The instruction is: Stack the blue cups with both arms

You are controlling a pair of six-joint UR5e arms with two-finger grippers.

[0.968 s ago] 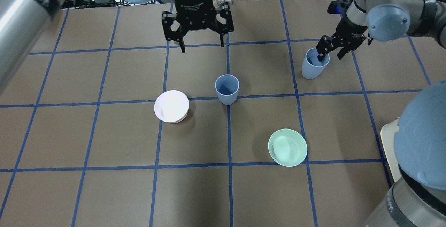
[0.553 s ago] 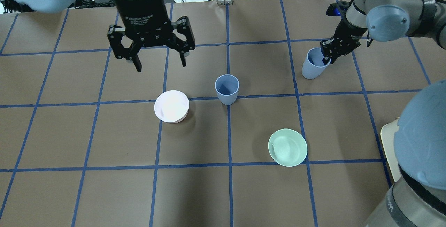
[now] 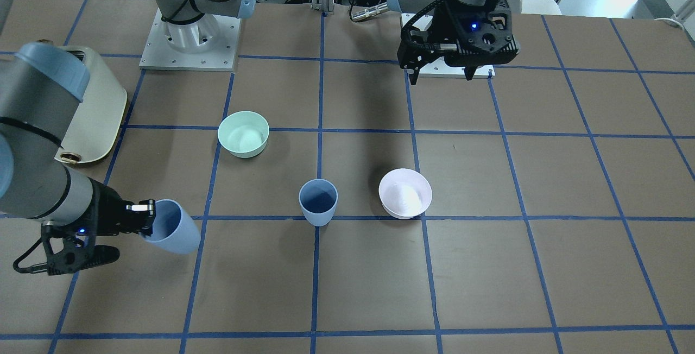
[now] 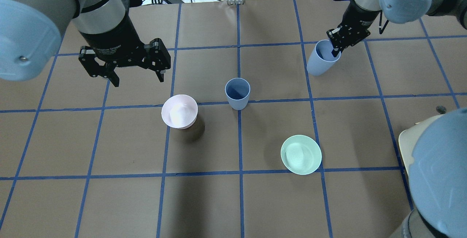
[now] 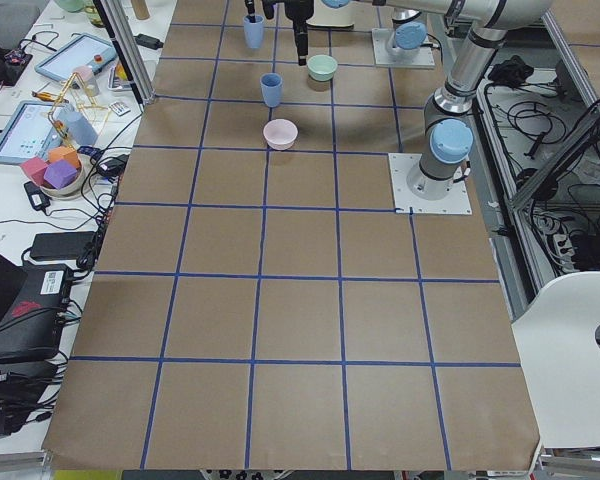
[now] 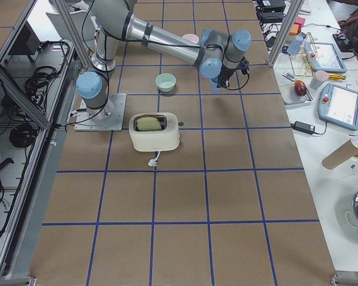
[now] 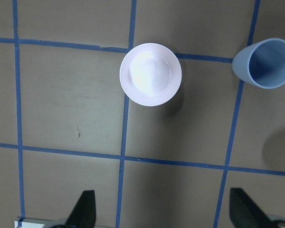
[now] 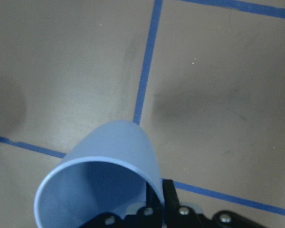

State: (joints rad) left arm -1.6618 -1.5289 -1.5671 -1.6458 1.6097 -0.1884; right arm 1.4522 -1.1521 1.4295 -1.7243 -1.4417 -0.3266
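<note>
One blue cup [image 4: 237, 92] stands upright near the table's middle; it also shows in the front view [image 3: 318, 202] and the left wrist view [image 7: 268, 63]. My right gripper [image 4: 335, 48] is shut on the rim of the second blue cup [image 4: 321, 62], one finger inside it. It holds the cup tilted and a little above the table at the far right, as the front view [image 3: 174, 232] and right wrist view [image 8: 109, 180] show. My left gripper [image 4: 138, 80] is open and empty, hovering left of the standing cup and nearer me than the pink bowl.
A pale pink bowl [image 4: 179, 111] sits just left of the standing cup. A mint-green bowl [image 4: 301, 154] sits nearer the robot on the right. A cream toaster [image 3: 98, 109] stands by the right arm's base. Clutter lies beyond the table's far edge.
My right gripper has shut on the far cup's rim, then raised and tilted it. My left arm has swung left and toward the robot, its gripper still open.
</note>
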